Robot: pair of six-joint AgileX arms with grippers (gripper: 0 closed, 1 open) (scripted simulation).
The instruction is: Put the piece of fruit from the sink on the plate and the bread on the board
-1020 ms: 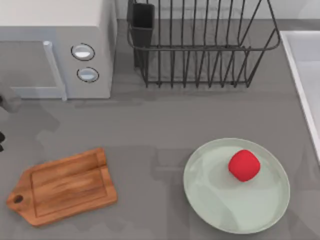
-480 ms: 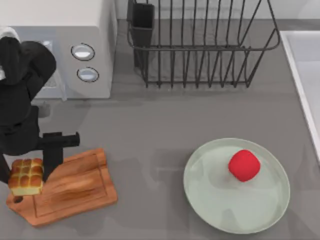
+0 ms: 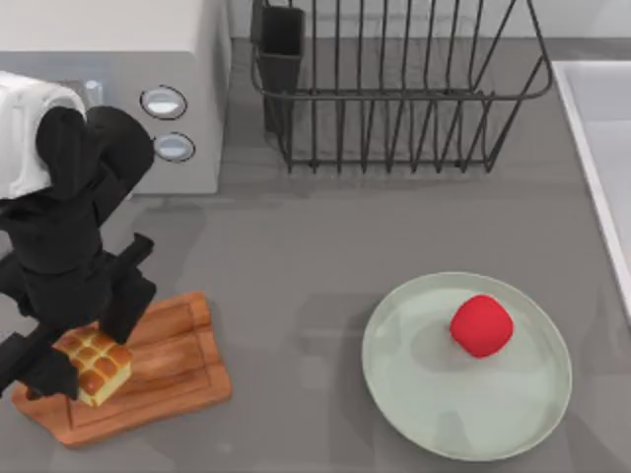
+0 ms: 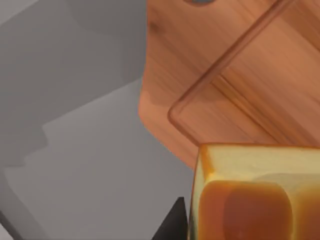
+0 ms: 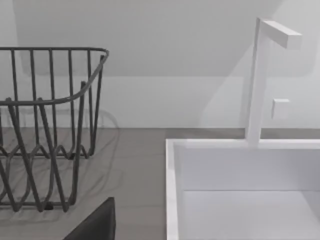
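In the top view my left gripper [image 3: 87, 347] is shut on the bread [image 3: 99, 368], a golden-brown loaf of rolls. It holds the loaf over the handle end of the reddish-brown board [image 3: 173, 360] at the front left. In the left wrist view the bread [image 4: 255, 195] shows close up above the board [image 4: 240, 70], with one dark finger [image 4: 172, 227] beside it. The red piece of fruit [image 3: 481, 325] lies on the mint-green plate [image 3: 404, 394] at the front right. The sink [image 3: 596, 118] runs along the right edge, and its white basin [image 5: 172, 190] is seen in the right wrist view.
A microwave [image 3: 118, 99] stands at the back left behind my left arm. A black wire dish rack [image 3: 394, 99] sits at the back middle. In the right wrist view there are a white tap [image 5: 260, 80], the rack [image 5: 45, 125] and a dark gripper part [image 5: 95, 225].
My left arm has come in from the left carrying the bread, moved right over the board and turned. The fruit and plate have not moved.
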